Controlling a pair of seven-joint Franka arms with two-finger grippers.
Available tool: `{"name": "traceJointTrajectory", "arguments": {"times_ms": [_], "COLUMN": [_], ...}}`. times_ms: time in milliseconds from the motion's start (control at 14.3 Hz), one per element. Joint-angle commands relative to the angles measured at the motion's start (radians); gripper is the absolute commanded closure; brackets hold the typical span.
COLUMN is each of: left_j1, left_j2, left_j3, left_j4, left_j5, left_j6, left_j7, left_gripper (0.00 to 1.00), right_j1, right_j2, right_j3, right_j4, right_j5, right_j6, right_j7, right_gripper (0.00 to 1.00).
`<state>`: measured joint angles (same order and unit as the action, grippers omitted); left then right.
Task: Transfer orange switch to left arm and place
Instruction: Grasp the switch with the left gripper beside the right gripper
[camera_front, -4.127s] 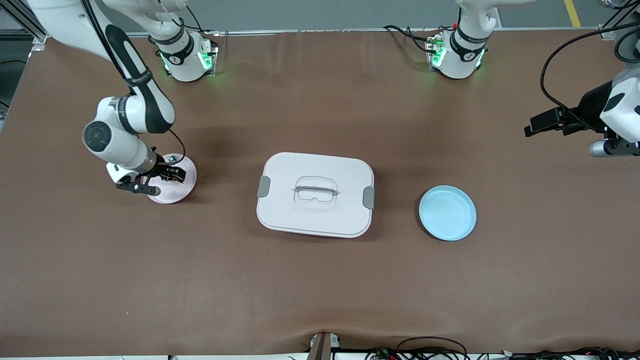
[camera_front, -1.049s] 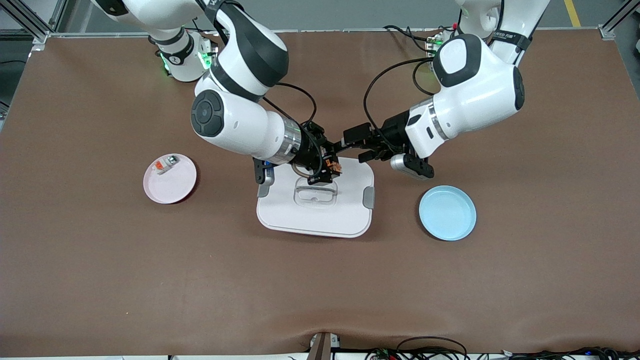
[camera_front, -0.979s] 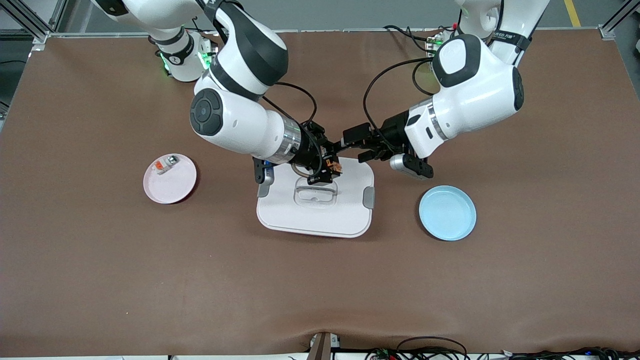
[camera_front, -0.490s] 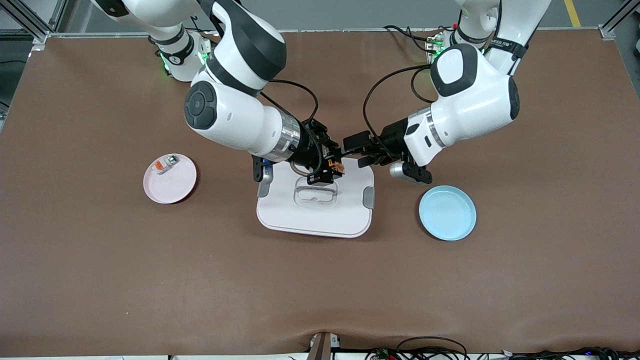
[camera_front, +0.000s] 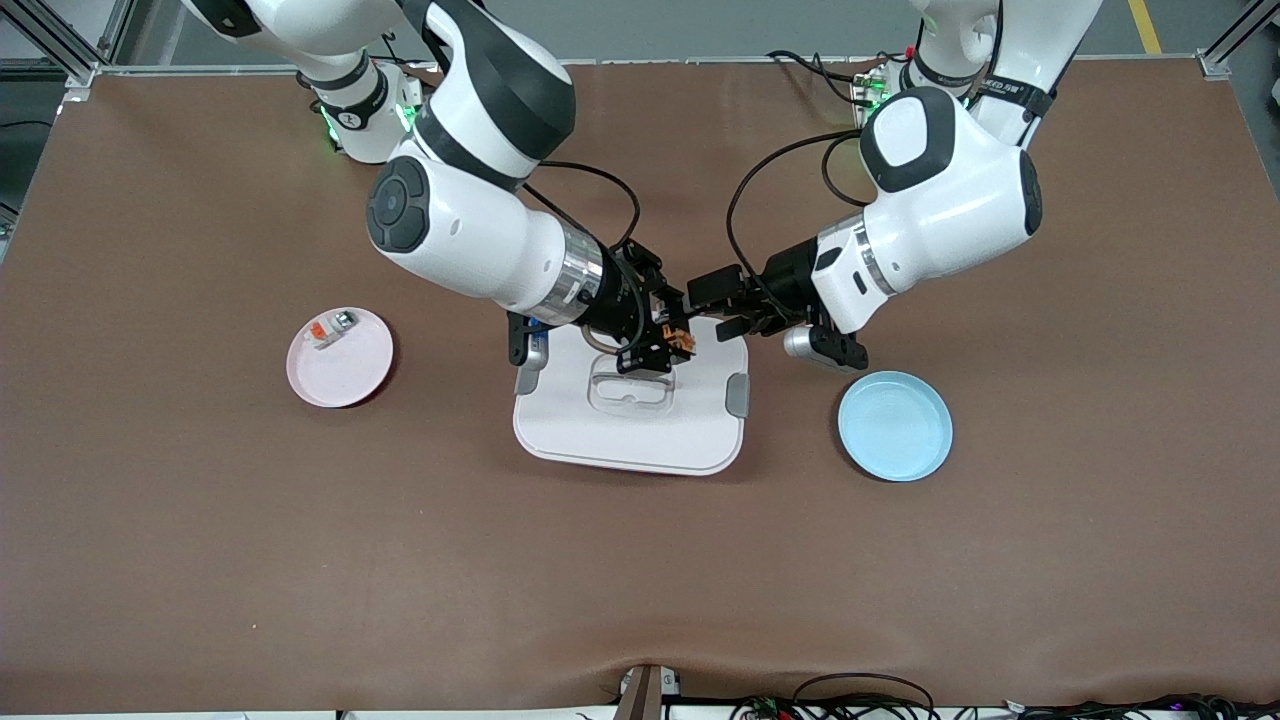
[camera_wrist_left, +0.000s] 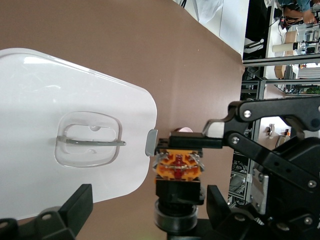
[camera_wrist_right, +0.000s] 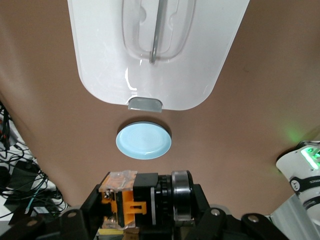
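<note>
My right gripper (camera_front: 668, 340) pinched the orange switch (camera_front: 681, 338) over the box (camera_front: 630, 425), near its edge toward my bases. My left gripper (camera_front: 712, 308), fingers spread, flanked the switch's free end; bare table lay around the blue plate (camera_front: 895, 425).

Box (camera_front: 630, 420) under both tools; blue plate (camera_front: 895, 425) beside, unobstructed.

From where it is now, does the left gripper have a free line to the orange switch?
Probably yes. The left gripper hangs open over the box, right beside the orange switch that the right gripper holds shut, with nothing between them.
</note>
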<state>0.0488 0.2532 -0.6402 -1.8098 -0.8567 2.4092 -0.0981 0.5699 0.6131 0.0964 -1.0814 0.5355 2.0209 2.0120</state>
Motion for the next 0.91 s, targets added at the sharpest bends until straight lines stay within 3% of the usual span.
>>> {"name": "traceJointTrajectory", "arguments": {"times_ms": [0,350,630,839], "left_j1": [-0.006,-0.004,-0.004,-0.004], "left_j2": [0.006,0.006,0.004,0.006], "left_j3": [-0.007,-0.007,-0.007,-0.007], "left_j4": [0.007,0.006,0.006,0.004], "left_j5": [-0.010,-0.002,-0.002,-0.002], "left_j6": [0.036,0.037,0.037,0.037], "left_j7": [0.009,0.014,0.014,0.014], "left_gripper": [0.00,0.00,0.42,0.97], "right_j1": [0.021,0.021,0.021,0.021], "right_j2": [0.030,0.030,0.030,0.030], "right_j3": [-0.006,-0.004,-0.004,-0.004], "right_j4": [0.047,0.054,0.054,0.054], "right_j5": [0.020,0.020,0.020,0.020], "right_j6": [0.019,0.019,0.019,0.021], "right_j7": [0.027,0.030,0.031,0.065], "right_gripper": [1.00,1.00,1.00,1.00]}}
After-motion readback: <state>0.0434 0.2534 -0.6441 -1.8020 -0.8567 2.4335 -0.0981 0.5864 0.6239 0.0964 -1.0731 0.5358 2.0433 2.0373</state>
